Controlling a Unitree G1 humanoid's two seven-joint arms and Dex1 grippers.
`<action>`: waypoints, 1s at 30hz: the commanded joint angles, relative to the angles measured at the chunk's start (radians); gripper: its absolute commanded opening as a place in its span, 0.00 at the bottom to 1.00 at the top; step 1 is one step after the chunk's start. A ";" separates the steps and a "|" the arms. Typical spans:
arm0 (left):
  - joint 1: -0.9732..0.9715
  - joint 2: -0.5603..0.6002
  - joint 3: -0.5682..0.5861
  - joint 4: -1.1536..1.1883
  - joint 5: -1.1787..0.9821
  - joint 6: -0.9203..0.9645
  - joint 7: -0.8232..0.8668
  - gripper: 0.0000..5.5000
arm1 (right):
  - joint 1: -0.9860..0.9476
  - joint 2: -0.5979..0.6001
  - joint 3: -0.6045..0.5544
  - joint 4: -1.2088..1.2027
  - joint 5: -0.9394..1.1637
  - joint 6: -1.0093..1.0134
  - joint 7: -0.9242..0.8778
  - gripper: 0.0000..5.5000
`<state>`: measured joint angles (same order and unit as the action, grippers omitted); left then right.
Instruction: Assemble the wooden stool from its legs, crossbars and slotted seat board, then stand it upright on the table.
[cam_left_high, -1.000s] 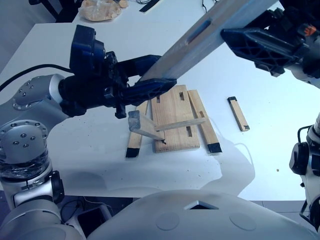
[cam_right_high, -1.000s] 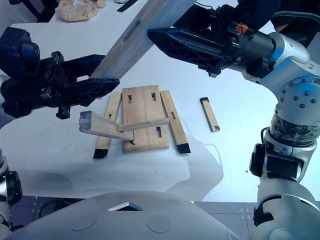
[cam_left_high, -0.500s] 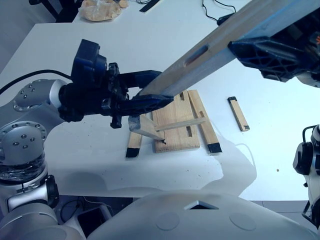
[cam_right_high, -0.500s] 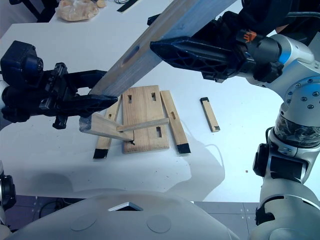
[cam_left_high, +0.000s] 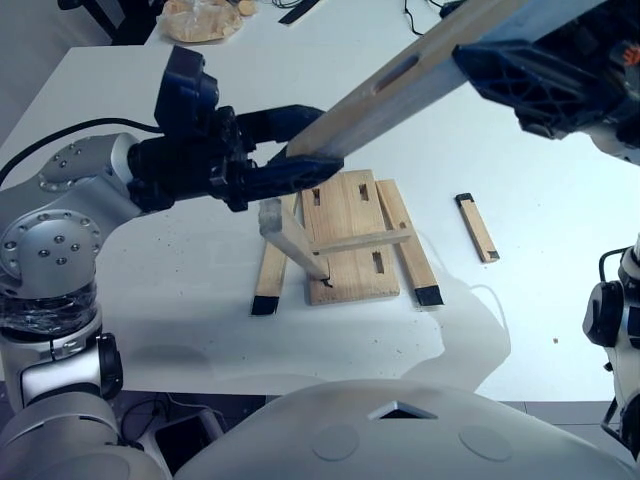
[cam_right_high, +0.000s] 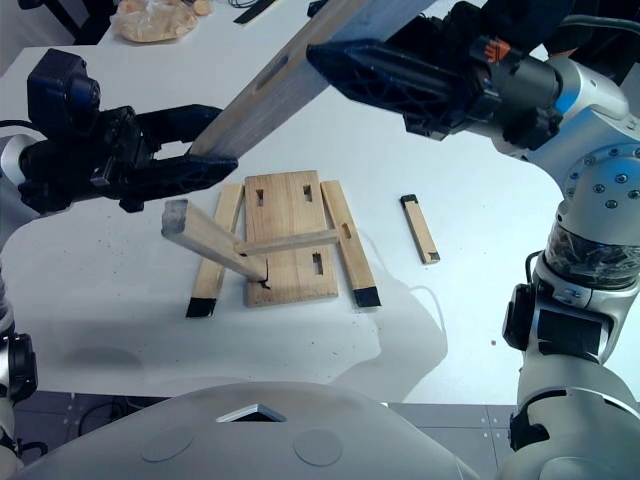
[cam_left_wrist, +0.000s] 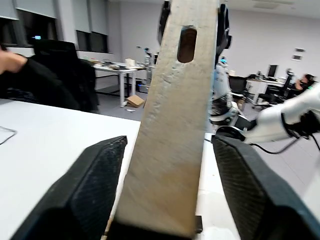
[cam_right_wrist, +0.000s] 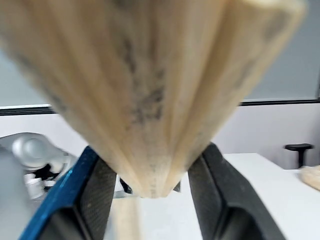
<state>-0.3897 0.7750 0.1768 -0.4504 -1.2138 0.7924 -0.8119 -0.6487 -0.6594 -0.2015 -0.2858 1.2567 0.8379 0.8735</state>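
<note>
Stool leg (cam_left_high: 400, 85), held aloft above the seat board (cam_left_high: 352, 215) on the surface (cam_left_high: 530, 170): clamped by the right fingers (cam_right_wrist: 97, 195), its lower end flanked by the wide-set left fingers (cam_left_wrist: 95, 185). Slippage there is risked; the tilted leg (cam_left_high: 290, 235) below could be struck loose.

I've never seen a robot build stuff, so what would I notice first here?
First, the long wooden leg slanting in the air over the table, its lower end at the left gripper and its upper part clamped by the right gripper. Below it the seat board lies flat on the table, with a second leg sticking up tilted from its near left corner.
</note>
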 joint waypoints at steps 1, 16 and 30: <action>0.012 0.037 0.041 0.054 0.090 -0.034 -0.033 0.58 | -0.040 -0.034 -0.001 0.067 -0.123 -0.063 0.030 0.36; 0.563 0.164 -0.102 0.019 0.704 -0.417 -0.274 0.58 | 0.226 -0.232 0.140 0.146 -0.609 -0.382 0.420 0.36; 0.680 0.109 -0.279 0.043 0.955 -0.566 -0.227 0.58 | 0.361 -0.236 0.155 0.005 -0.578 -0.328 0.496 0.36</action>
<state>0.2910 0.8889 -0.0821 -0.4200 -0.2898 0.2428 -1.0474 -0.3153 -0.8923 -0.0552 -0.2594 0.6859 0.5165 1.3653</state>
